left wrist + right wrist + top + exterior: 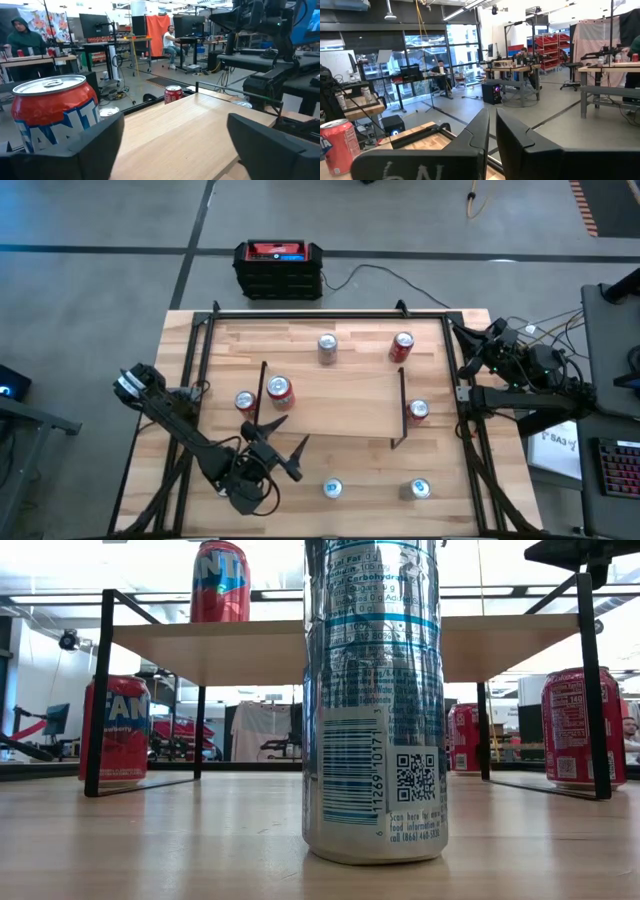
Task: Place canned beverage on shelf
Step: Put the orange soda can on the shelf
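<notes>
My left end effector (283, 442) stands wide at the shelf's (335, 405) seven-o'clock edge, apart from the red can (279, 392) on the shelf's nine-o'clock end. My right end effector (491, 131) is pinched shut at the counter's (360, 475) three-o'clock side. The overhead view counts seven cans; the low view shows five.

Overhead cam looks straight down on my whole table (330, 460) from far up. Low cam sits at tabletop level, facing the room, very near a silver can (375, 700). My wrist cams look forward past my fingers. Overhead, low and left wrist share the shelf (335, 402).
</notes>
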Controlling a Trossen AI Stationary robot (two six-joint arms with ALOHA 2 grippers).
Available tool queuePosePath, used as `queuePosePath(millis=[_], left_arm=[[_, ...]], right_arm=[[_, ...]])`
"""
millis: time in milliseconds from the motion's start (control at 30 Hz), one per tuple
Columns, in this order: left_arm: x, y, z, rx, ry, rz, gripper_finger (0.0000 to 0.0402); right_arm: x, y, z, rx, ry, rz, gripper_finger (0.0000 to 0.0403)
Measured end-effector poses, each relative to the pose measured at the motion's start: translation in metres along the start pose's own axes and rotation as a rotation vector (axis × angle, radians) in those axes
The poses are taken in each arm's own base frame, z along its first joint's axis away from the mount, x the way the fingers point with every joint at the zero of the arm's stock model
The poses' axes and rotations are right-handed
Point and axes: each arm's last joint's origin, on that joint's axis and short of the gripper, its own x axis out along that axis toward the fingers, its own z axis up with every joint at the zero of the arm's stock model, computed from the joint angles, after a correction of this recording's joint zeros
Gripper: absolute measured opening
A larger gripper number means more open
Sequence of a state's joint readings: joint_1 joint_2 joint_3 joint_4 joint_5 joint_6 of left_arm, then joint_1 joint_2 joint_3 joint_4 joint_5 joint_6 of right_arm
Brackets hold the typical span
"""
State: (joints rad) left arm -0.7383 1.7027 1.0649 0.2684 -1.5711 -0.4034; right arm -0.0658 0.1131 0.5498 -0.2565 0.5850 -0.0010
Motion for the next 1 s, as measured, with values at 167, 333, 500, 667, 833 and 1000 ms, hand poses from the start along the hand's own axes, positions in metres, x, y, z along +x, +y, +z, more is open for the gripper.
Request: queuePosePath(millis=[167,333,500,667,833,1000], left_arm=[[0.0,0.0,0.0,-0.012,0.0,0.0,0.0393],[0.0,0.0,0.0,-0.032,0.001,-0.003,0.0391],[0.0,-0.002,-0.002,-0.053,0.026,-0.057,0.0384],[-0.006,-0.002,-0.003,-0.075,0.017,-0.05,0.0384],[-0.018,-0.002,-0.002,-0.08,0.005,-0.053,0.0384],[-0.024,-0.002,-0.002,-0.07,0.004,-0.066,0.0384]], right_arm=[[0.0,0.0,0.0,0.0,0.0,0.0,0.0022],[0.0,0.0,0.0,0.0,0.0,0.0,0.0022],[0.0,0.0,0.0,0.0,0.0,0.0,0.0022],[0.0,0.0,0.0,0.0,0.0,0.0,0.0022],[0.0,0.0,0.0,0.0,0.0,0.0,0.0022],[0.0,0.0,0.0,0.0,0.0,0.0,0.0022]])
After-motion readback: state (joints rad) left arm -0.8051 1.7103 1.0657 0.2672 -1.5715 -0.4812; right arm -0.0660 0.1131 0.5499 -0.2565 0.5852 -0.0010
